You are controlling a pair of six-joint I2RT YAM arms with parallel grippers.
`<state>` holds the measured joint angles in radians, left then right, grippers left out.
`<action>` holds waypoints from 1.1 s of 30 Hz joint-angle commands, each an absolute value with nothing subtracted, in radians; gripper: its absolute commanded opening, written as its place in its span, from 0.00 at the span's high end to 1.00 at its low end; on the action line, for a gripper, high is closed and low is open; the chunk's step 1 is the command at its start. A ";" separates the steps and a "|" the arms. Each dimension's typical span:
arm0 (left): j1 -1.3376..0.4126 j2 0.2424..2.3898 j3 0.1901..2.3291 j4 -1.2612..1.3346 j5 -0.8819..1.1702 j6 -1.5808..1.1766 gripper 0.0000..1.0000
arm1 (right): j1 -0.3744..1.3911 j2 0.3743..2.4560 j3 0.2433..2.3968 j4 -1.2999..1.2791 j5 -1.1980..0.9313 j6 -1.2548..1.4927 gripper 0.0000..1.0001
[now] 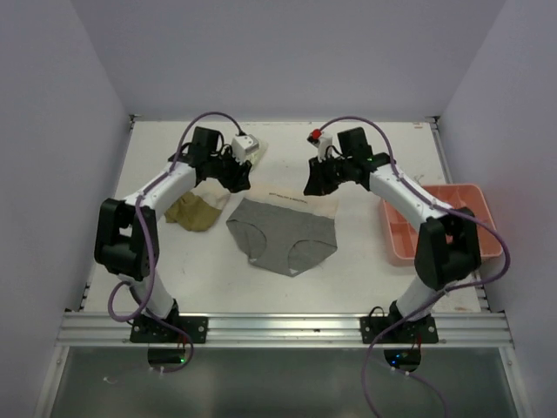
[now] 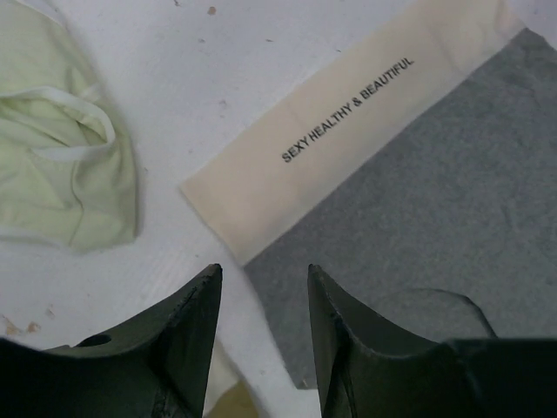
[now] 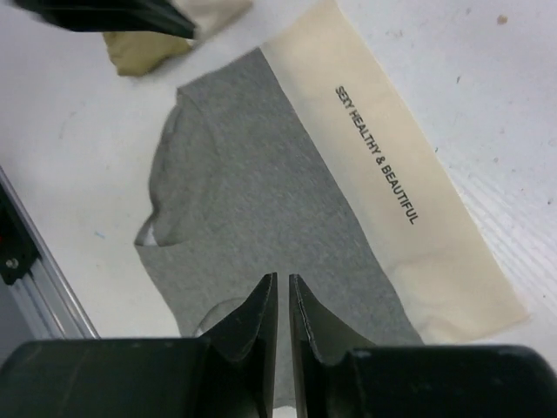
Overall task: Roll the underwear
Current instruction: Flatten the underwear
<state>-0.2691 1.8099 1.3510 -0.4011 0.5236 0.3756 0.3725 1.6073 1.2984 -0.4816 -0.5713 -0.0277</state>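
Note:
The grey underwear (image 1: 284,235) lies spread flat mid-table, its cream waistband (image 1: 302,202) printed with black lettering at the far side. My left gripper (image 1: 237,181) hovers over the waistband's left corner (image 2: 226,205), open with nothing between its fingers (image 2: 264,270). My right gripper (image 1: 313,187) hangs above the grey cloth (image 3: 252,174) near the band's right end, its fingers (image 3: 283,277) parted by a narrow slit and holding nothing. An olive-tan garment (image 1: 196,212) lies crumpled left of the grey one. A pale yellow-green garment (image 2: 61,174) sits beyond the left gripper.
A salmon-pink compartment tray (image 1: 477,198) stands at the right edge beside the right arm. White walls close in the left, right and back. A metal rail (image 1: 287,326) runs along the near edge.

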 commanded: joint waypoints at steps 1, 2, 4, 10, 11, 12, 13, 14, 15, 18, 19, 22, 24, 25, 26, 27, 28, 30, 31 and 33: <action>-0.270 1.706 1.224 -0.462 0.572 0.348 0.52 | 0.374 1.790 1.348 -0.505 -0.571 -0.075 0.87; -0.270 1.697 1.200 -0.469 0.593 0.336 0.51 | 0.374 1.814 1.359 -0.485 -0.568 -0.075 0.88; -0.270 1.681 1.137 -0.463 0.603 0.318 0.50 | 0.374 1.870 1.397 -0.480 -0.554 -0.086 0.88; -0.270 1.716 1.091 -0.420 0.594 0.298 0.50 | 0.373 1.970 1.422 -0.439 -0.506 -0.089 0.91; -0.270 1.732 1.094 -0.413 0.569 0.285 0.50 | 0.371 1.968 1.413 -0.433 -0.503 -0.081 0.92; -0.270 1.765 1.100 -0.413 0.557 0.279 0.51 | 0.373 1.959 1.379 -0.425 -0.502 -0.074 0.92; -0.270 1.784 1.120 -0.413 0.549 0.276 0.51 | 0.373 1.948 1.356 -0.417 -0.499 -0.065 0.92; -0.268 1.822 1.130 -0.416 0.535 0.267 0.51 | 0.373 1.933 1.330 -0.387 -0.492 -0.039 0.93; -0.270 1.842 1.141 -0.414 0.528 0.262 0.51 | 0.373 1.899 1.266 -0.365 -0.482 -0.019 0.93; -0.270 1.926 1.206 -0.417 0.500 0.249 0.51 | 0.373 1.865 1.157 -0.301 -0.472 0.067 0.94; -0.270 1.948 1.222 -0.419 0.482 0.249 0.51 | 0.373 1.859 1.135 -0.292 -0.479 0.087 0.94; -0.270 2.017 1.298 -0.413 0.445 0.250 0.53 | 0.373 1.855 1.077 -0.285 -0.492 0.165 0.96; -0.270 2.063 1.374 -0.417 0.428 0.273 0.53 | 0.373 1.836 1.022 -0.261 -0.514 0.225 0.99; -0.270 2.078 1.405 -0.432 0.408 0.282 0.53 | 0.373 1.818 0.996 -0.240 -0.518 0.250 0.99; -0.270 2.107 1.435 -0.442 0.407 0.317 0.53 | 0.374 1.786 0.933 -0.183 -0.575 0.323 0.99; -0.270 2.121 1.498 -0.449 0.403 0.339 0.52 | 0.377 1.763 0.902 -0.146 -0.618 0.363 0.99; -0.270 2.132 1.525 -0.452 0.379 0.374 0.52 | 0.390 1.741 0.873 -0.090 -0.641 0.438 0.98; -0.270 2.157 1.604 -0.465 0.391 0.420 0.47 | 0.460 1.677 0.854 -0.072 -0.705 0.463 0.96; -0.270 2.158 1.624 -0.465 0.393 0.439 0.45 | 0.484 1.668 0.877 -0.124 -0.709 0.442 0.90; -0.270 2.135 1.663 -0.472 0.423 0.451 0.42 | 0.502 1.655 0.986 -0.181 -0.704 0.425 0.89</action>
